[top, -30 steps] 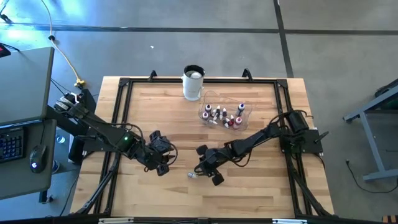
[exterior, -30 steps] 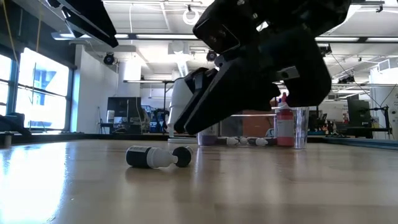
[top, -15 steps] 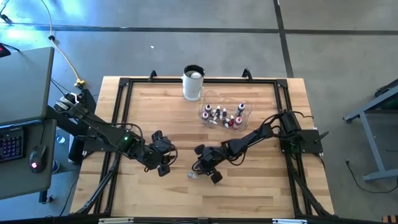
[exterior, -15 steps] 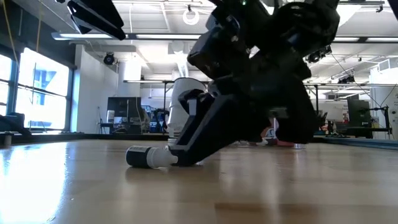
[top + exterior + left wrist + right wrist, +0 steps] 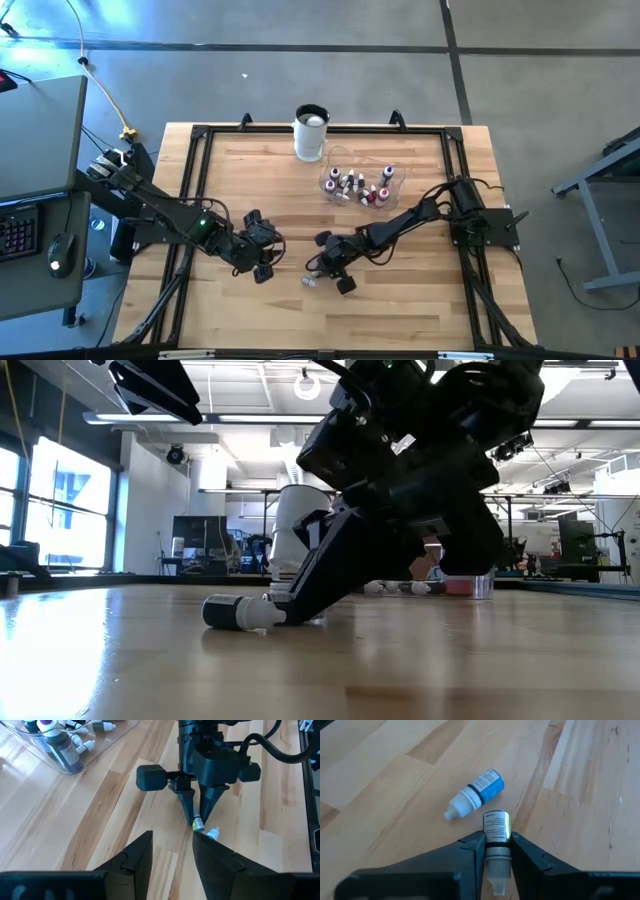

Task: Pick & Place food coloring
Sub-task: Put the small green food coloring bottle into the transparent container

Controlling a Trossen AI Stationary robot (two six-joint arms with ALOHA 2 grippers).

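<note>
Gripping: my right gripper has its fingers closed against the neck of one bottle that lies on the table; the white-labelled body points away from my wrist and the white cap sits between the fingertips.
Lift status: low view shows the fingertips down at board level, so I judge the bottle not yet raised.
Second bottle: a blue one lies on its side just beyond my fingertips, near the held bottle but apart from it.
Left gripper: my left gripper waits raised over the table, well to the side of the right one, facing it, fingers parted with nothing between them.
Bowl: clear bowl stands further along the table behind my right gripper, with several bottles already inside, some upright, some lying.
Cup: white cup stands beyond the bowl, near the table's far edge; untouched.
Progress: I judge the task well along, if the bowl is the goal; most bottles are in it, two remain out on the boards.
Outstanding: lift and carry the held bottle, release it, then return for the blue one.
Risk: hold is on the narrow neck; bottle may pivot when raised.
</note>
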